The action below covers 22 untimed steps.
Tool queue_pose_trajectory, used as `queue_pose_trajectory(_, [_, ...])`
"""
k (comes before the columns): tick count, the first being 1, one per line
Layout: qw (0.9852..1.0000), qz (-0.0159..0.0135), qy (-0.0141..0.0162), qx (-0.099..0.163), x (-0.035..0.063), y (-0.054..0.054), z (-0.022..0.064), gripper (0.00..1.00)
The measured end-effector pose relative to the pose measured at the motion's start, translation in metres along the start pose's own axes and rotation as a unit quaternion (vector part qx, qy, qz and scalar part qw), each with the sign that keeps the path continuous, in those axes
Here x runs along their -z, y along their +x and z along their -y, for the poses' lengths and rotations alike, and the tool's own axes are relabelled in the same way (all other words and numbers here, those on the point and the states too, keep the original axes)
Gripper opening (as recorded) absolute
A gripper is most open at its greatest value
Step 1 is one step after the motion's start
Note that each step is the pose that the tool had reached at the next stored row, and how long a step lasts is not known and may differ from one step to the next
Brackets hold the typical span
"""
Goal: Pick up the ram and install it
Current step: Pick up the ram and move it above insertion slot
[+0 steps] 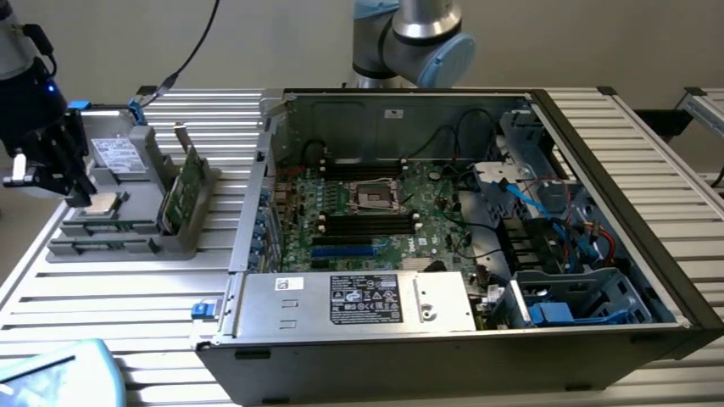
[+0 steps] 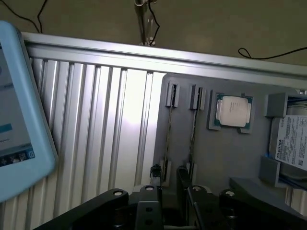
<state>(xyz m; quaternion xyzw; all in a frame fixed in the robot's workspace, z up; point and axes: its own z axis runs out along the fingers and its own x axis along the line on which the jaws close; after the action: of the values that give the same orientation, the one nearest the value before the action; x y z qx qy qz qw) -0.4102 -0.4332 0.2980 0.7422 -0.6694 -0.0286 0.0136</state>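
Note:
Two thin ram sticks [image 2: 168, 132] [image 2: 193, 130] stand edge-on in slots of the grey holder [image 2: 225, 153]. In the wrist view my gripper [image 2: 169, 173] hangs just above them, open, its dark fingertips [image 2: 156, 169] either side of one stick's end and holding nothing. In the exterior view the gripper [image 1: 75, 195] hovers over the holder [image 1: 114, 242] at that view's left, beside the silver processor chip [image 1: 104, 202]. Black memory slots [image 1: 364, 222] lie on the motherboard [image 1: 391, 233] inside the open computer case [image 1: 633, 212].
The holder also carries a tall green card with a metal bracket [image 1: 185, 193], a hard drive [image 2: 293, 146] and the processor chip [image 2: 233, 110]. A blue-edged tablet [image 2: 19, 110] lies near the holder. The power supply [image 1: 356, 298] and cables [image 1: 554, 212] crowd the case.

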Motion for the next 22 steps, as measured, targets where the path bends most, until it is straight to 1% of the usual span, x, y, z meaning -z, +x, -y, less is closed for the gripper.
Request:
queue_pose_trajectory(4, [1.0000,0.0005,0.0000,0.000,-0.0072,0.003,0.0001,0.27])
queue_pose_trajectory(8, [1.0000,0.0046,0.0005,-0.002,-0.0143,0.004,0.0010,0.27])
queue_pose_trajectory(11, [1.0000,0.0064,0.0007,-0.004,-0.0197,0.005,0.0013,0.27])
queue_pose_trajectory(17, [0.9999,0.0072,0.0010,-0.010,-0.0308,0.005,0.0015,0.27])
queue_pose_trajectory(22, [0.9999,0.0073,0.0010,-0.013,-0.0400,0.005,-0.0018,0.27])
